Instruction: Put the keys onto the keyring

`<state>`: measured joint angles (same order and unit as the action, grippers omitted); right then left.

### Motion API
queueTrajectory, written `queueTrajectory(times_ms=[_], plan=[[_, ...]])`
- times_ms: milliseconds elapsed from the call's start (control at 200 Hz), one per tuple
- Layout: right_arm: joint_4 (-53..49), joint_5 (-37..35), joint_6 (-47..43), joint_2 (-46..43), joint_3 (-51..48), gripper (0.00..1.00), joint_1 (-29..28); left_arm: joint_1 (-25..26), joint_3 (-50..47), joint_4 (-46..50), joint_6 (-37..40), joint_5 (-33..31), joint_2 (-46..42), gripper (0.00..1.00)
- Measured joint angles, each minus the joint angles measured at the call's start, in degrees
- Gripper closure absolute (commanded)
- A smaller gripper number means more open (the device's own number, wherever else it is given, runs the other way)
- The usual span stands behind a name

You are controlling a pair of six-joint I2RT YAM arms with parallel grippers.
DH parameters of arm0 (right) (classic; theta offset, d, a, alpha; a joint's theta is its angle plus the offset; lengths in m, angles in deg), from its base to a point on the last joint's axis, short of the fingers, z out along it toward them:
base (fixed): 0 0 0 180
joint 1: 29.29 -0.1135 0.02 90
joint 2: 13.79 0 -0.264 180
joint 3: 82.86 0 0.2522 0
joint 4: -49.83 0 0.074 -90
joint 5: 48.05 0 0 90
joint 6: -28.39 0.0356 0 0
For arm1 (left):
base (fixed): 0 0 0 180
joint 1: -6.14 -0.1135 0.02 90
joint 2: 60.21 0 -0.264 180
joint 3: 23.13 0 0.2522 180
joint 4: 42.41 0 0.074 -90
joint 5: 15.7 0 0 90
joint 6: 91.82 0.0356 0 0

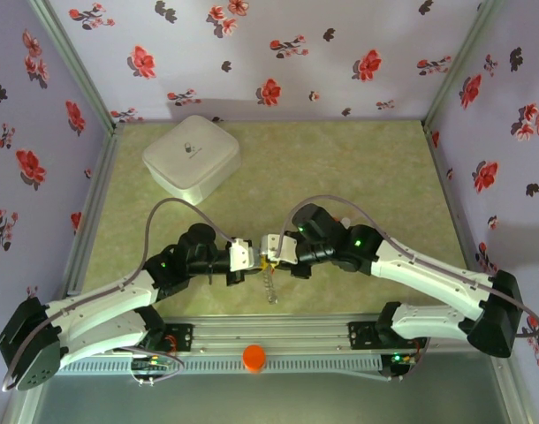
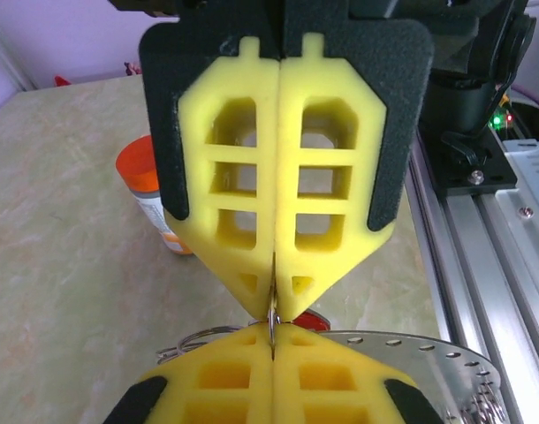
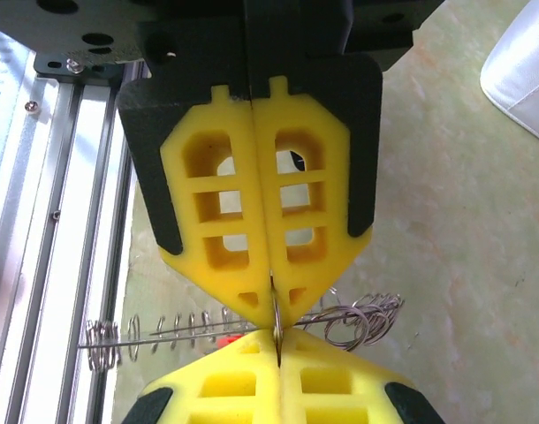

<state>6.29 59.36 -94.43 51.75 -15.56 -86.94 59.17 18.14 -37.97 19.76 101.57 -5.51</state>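
- Orange-capped bottle (image 1: 254,356) stands back from the rail, clear of the work.
- Step, as judged: threading. The left pincer (image 2: 272,334) and right pincer (image 3: 278,341) meet tip to tip well above the near-centre bench (image 1: 340,177).
- Both pincers are fully closed, each nipping the same thin wire loop (image 3: 276,311).
- The loop is probably part of the keyring, but it is edge-on in both wrist views, so this is not confirmed.
- Keyring (image 3: 163,334): its coiled rim runs just under the tips, from the rail side to past them.
- Red-tagged key (image 2: 310,320) sits just behind the tips, close to the keyring.
- Next move calls for one pincer to hold the loop steady while the other regrips the key and feeds it along the coil. The wire is thin, so it could slip.
- White box (image 1: 192,157) is at the far left, well apart.
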Motion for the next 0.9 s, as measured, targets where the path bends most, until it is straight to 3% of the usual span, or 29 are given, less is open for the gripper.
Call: queueTrajectory(times_ms=[65, 230, 370, 620, 775, 900], plan=[[2.58, 1.16, 0.76, -1.55, -1.73, 0.79, 0.83, 0.07, -0.02, -0.39, 0.0, 0.09, -0.02, 1.0], [10.99, 4.68, 5.03, -9.92, -10.05, 0.76, 4.37, 0.07, -1.97, -5.05, -1.75, 0.39, -0.68, 1.0], [16.35, 6.05, 9.09, -12.02, -14.56, 0.75, 4.9, 0.07, -5.07, -11.02, -4.81, 0.59, -1.46, 1.0], [20.13, 6.71, 13.79, -12.96, -17.18, 0.86, 4.9, 0.07, -6.1, -14.71, -7.76, 0.87, -1.49, 1.0], [20.87, 7.02, 14.86, -13.05, -17.2, 1.0, 4.9, 0.07, -6.14, -16.0, -8.2, 0.81, -1.49, 1.0], [20.92, 7.26, 15.08, -13.11, -17.25, 1.0, 4.9, 0.07, -6.21, -16.28, -8.26, 0.81, -1.49, 1.0]])
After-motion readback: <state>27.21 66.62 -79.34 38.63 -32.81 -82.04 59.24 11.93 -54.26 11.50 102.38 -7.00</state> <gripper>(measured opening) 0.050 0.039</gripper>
